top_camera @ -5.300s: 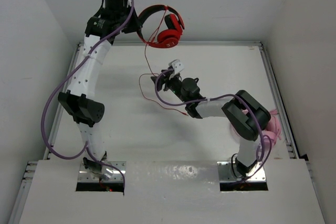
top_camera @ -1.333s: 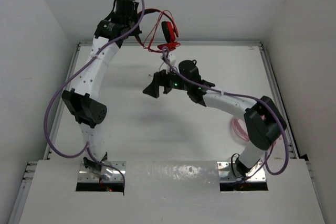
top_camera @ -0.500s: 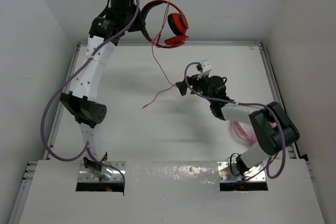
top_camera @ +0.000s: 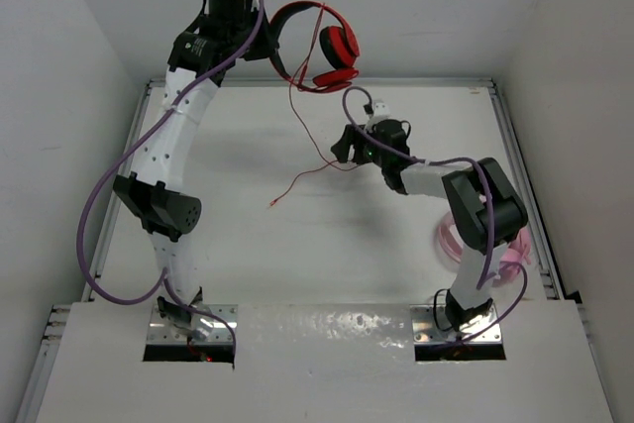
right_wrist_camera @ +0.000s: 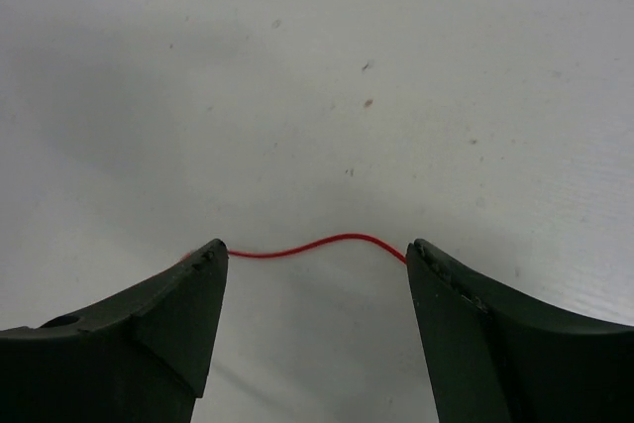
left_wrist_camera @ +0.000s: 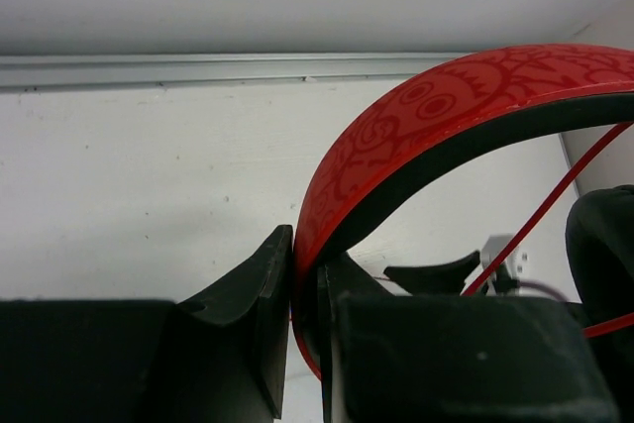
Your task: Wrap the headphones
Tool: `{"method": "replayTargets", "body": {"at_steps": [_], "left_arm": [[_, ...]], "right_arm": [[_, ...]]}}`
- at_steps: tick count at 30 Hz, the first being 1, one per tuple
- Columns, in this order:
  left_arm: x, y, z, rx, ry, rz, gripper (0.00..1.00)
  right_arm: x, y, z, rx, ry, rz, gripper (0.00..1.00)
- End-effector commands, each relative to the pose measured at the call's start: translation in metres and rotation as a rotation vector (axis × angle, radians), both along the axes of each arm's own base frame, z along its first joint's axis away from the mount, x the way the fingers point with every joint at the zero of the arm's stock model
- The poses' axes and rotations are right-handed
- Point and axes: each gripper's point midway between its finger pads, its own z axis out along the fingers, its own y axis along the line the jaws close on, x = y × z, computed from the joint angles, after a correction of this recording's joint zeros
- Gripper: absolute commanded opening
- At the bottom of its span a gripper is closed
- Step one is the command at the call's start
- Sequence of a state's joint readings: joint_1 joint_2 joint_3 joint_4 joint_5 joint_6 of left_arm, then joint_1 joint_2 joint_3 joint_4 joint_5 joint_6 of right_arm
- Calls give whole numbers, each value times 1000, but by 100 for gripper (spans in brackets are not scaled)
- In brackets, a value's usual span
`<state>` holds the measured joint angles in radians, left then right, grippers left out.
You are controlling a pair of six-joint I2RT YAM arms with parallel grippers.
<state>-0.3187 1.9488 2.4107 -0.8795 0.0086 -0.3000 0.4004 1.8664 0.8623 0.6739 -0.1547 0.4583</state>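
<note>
Top view: the left gripper (top_camera: 262, 45) is raised at the far side of the table (top_camera: 248, 245), in front of the back wall (top_camera: 426, 7). Its jaws are clamped on the headband (top_camera: 287, 15) of the headphones (top_camera: 319, 45), which hang in the air clear of the table. The two earcups (top_camera: 339, 46) sit to the right of the gripper, one above the other. The cable (top_camera: 302, 121) drops from the headphones, bends near the right gripper (top_camera: 341, 149), and runs leftward. Its free end (top_camera: 272, 204) is near the table's middle. A pink bundle (top_camera: 446, 242) lies at the right side, partly hidden by the right arm.

Left wrist view: the left gripper (left_wrist_camera: 305, 289) pinches the patterned red headband (left_wrist_camera: 416, 116) between both fingers (left_wrist_camera: 248, 294). The black lining faces inward. A stretch of cable (left_wrist_camera: 555, 207) crosses at the right.

Right wrist view: the right gripper (right_wrist_camera: 317, 260) is spread wide above the table (right_wrist_camera: 396, 66). The cable (right_wrist_camera: 317, 242) spans the gap from one fingertip (right_wrist_camera: 203, 269) to the other in a shallow wave. It is not squeezed. Whether it rests on the table or hangs just above it cannot be told.
</note>
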Motion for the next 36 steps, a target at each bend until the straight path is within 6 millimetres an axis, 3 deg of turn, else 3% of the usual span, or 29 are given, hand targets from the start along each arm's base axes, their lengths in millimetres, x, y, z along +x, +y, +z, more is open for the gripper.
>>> {"method": "replayTargets", "body": {"at_steps": [1, 2, 3, 6, 10, 18, 21, 24, 25, 28, 30, 31, 32, 33, 34, 36], "left_arm": [[-12, -1, 70, -94, -177, -34, 0], [-13, -3, 66, -88, -165, -44, 0], [-13, -3, 62, -79, -153, -52, 0], [-17, -5, 48, -64, -117, -71, 0], [-22, -6, 42, -59, -95, -92, 0], [-27, -11, 40, -59, -84, -120, 0], [-29, -13, 36, -56, -72, -129, 0], [-31, -15, 35, -59, -67, -144, 0], [-31, -16, 36, -59, -70, -147, 0], [-34, -19, 36, -59, -72, -169, 0], [-36, -21, 34, -42, -74, -184, 0], [-38, -21, 29, -28, -63, -185, 0], [-41, -26, 24, -5, -59, -202, 0], [-43, -28, 21, 9, -56, -212, 0], [-47, -31, 12, 25, -36, -231, 0], [-54, -42, 0, 71, -24, -285, 0]], "right_arm": [[16, -18, 2, -7, 200, -166, 71], [23, -14, 11, -35, 191, -137, 71], [11, -13, -6, -85, 259, -108, 71], [-9, -19, -29, -212, 348, -31, 72], [-36, -45, -64, -378, 509, -33, 71], [-69, -50, -89, -352, 741, -116, 66], [-79, -51, -97, -319, 774, -152, 48], [-79, -45, -101, -288, 779, -141, 11], [-74, -41, -98, -262, 777, -146, 0], [-57, -28, -90, -135, 769, -156, 0], [-27, -28, -73, -12, 704, -191, 0], [-8, -28, -55, 70, 669, -226, 0], [17, -32, -37, 132, 601, -255, 0], [39, -52, -24, 175, 562, -313, 0], [67, -57, 5, 227, 499, -347, 0], [110, -93, 38, 268, 386, -455, 0]]}}
